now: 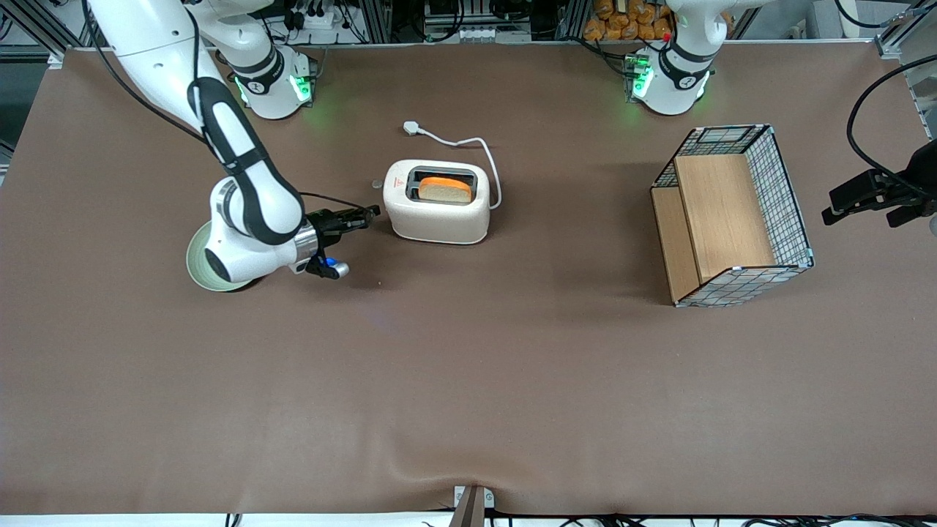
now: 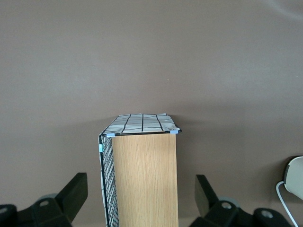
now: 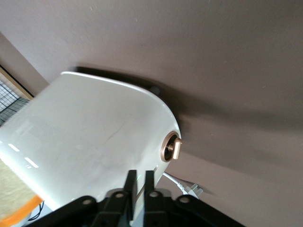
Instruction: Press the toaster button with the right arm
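toaster (image 1: pixel 439 212): cream-white, rounded corners, standing on the brown table (image 1: pixel 468 380) just ahead of the gripper's fingertips. a slice of bread (image 1: pixel 445 191) sits in its top slot with an orange crust. small red mark on the top face near the end turned toward the gripper. in the right wrist view the toaster (image 3: pixel 90 142) fills much of the frame as a smooth pale shell with soft reflections.

toaster button (image 3: pixel 171 148): small round knob with a metallic ring, protruding from the narrow end face. in the front view it shows as a small grey dot (image 1: pixel 376 185) at the toaster's end, farther from the front camera than the fingertips and slightly apart from them.

gripper (image 1: pixel 370 213): on the right arm (image 1: pixel 249 212), lying low and pointing at the toaster's narrow end; thin black fingers (image 3: pixel 129 185) pressed close together, nothing between them, only a thin slit showing. tips near the toaster, contact not confirmable. blue light (image 1: pixel 331 262) glows under the wrist.

hidden or cut off: the toaster's base and its slots are out of the wrist view; a pale green dish (image 1: pixel 201 267) is mostly covered by the wrist.

surroundings: white cord (image 1: pixel 489 157) loops from the toaster to a plug (image 1: pixel 412 128) lying on the table, farther from the front camera than the gripper. wire-mesh basket (image 1: pixel 787 197) holding wooden boards (image 1: pixel 721 219) stands well apart, toward the parked arm's end of the table.
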{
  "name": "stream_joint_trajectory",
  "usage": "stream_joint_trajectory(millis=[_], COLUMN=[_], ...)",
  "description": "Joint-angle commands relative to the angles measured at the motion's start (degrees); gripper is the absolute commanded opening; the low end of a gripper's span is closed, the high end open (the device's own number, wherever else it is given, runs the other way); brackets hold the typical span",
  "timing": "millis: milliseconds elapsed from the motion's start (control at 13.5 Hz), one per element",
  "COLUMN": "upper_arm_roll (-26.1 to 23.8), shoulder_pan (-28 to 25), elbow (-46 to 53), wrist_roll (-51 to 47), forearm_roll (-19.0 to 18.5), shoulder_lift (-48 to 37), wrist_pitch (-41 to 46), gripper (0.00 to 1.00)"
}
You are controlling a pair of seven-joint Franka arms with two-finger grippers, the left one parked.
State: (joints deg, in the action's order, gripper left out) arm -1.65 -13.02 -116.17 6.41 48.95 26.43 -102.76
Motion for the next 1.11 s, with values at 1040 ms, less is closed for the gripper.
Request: stream_joint_trajectory(millis=[1040], upper_arm_roll=[14.39], shoulder_pan=[1.24], elbow=[19.49], wrist_roll=[2.02], forearm_roll=[-28.18], shoulder_lift=[-5.67], wrist_pitch=[5.9], gripper=[1.0])
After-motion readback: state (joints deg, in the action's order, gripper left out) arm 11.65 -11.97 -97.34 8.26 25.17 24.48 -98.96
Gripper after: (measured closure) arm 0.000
